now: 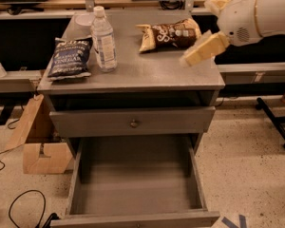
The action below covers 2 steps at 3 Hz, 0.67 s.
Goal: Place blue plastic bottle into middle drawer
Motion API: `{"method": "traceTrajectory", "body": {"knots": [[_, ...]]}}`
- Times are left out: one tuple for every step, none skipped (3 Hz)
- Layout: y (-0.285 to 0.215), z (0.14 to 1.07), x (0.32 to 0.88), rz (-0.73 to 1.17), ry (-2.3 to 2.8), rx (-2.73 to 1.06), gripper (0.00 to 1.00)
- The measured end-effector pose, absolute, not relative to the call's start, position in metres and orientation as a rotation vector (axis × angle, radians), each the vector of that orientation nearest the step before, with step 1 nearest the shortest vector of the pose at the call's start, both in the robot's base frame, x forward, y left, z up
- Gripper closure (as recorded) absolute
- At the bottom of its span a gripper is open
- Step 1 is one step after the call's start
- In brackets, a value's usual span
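Over the cabinet top (147,72), right side: end effector (203,50), grip unclear; blue plastic bottle (103,41) upright, well apart.

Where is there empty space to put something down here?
The open middle drawer has a bare floor. The cabinet top has a bare strip along the front, between the blue plastic bottle and the claw over the right side. Left and back are crowded: blue chip bag, bottle, brown chip bag.

The white arm (256,11) extends in from upper right, its end effector (202,50) angled down-left.
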<state>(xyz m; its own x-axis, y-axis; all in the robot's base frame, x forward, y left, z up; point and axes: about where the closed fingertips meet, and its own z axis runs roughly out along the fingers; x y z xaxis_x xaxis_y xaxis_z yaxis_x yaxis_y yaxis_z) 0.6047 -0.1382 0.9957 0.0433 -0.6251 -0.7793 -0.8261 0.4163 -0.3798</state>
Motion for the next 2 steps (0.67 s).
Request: {"method": "traceTrajectory", "body": {"knots": [[-0.102,1.003,0.641,0.381,1.516,-1.153,0.00],[-0.091,1.004,0.643,0.410,1.501,-1.141,0.00]]}}
